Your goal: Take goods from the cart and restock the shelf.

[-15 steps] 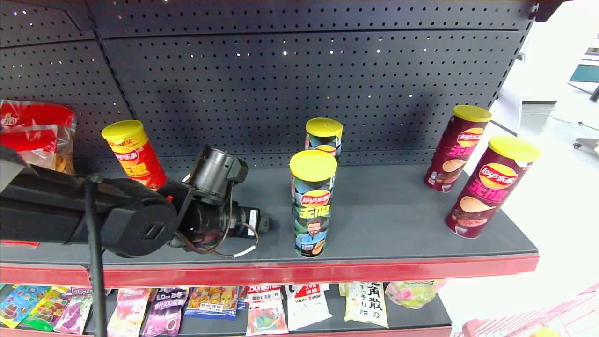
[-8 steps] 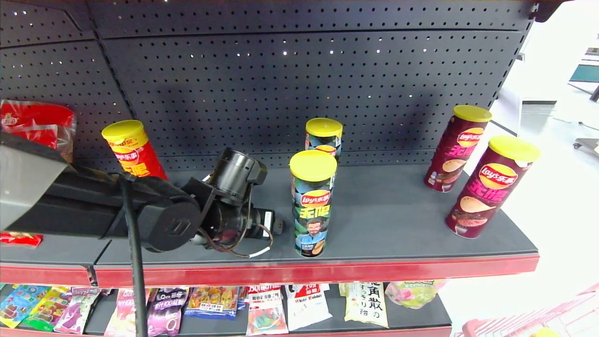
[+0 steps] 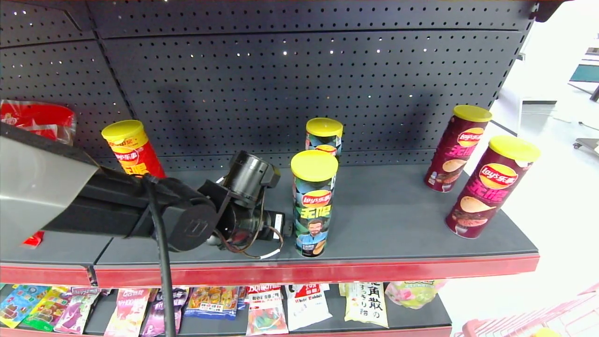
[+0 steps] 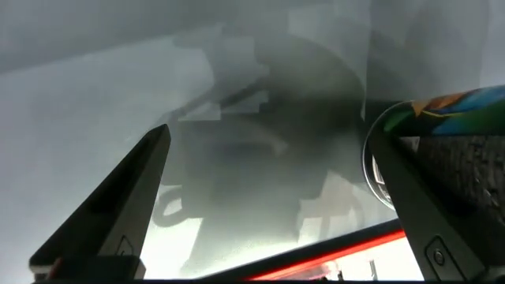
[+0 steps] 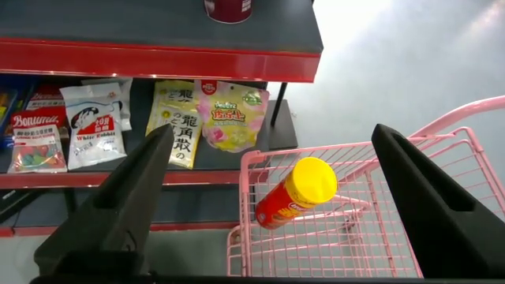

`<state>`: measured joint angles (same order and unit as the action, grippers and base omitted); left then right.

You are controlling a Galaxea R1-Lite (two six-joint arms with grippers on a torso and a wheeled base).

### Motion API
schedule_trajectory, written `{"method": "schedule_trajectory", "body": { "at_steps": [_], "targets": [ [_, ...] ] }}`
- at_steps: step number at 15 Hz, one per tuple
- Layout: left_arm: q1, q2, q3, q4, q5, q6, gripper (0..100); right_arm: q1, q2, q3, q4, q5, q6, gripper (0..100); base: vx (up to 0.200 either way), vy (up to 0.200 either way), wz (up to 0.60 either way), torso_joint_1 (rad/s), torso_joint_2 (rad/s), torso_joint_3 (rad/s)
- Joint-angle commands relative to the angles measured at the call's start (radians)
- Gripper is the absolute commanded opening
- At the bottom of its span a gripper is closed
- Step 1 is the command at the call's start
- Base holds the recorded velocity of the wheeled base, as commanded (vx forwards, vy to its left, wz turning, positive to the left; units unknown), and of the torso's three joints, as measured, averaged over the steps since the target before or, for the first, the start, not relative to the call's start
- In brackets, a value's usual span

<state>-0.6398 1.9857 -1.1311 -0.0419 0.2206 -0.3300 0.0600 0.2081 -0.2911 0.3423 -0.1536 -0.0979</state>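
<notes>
The green can (image 3: 312, 206) seems placed; the left gripper (image 4: 267, 134) is nudging it to the right, fingers (image 4: 118, 205) spread. The right gripper (image 5: 272, 130), fingers likewise spread, should next grasp the red can (image 5: 296, 193) in the cart (image 5: 442, 142).

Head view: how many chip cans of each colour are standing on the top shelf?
Red can: 1
Green-and-blue cans: 2
Maroon cans: 2
Total: 5

Aisle backdrop, bright store floor.
Dark perforated back panel (image 3: 281, 89) spans the view; pale glossy floor (image 3: 561, 210) at right, strongly lit; teal-topped furniture (image 3: 585, 73) far right.
</notes>
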Motion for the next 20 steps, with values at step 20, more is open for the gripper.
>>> {"method": "schedule_trajectory", "body": {
  "at_steps": [20],
  "targets": [
    [-0.015, 0.045, -0.056, -0.004, 0.0, 0.0, 100, -0.002, 0.004, 0.004, 0.0, 0.0, 0.001, 100, 0.0, 0.0, 0.0, 0.0, 0.0, 0.0]
  ]
}}
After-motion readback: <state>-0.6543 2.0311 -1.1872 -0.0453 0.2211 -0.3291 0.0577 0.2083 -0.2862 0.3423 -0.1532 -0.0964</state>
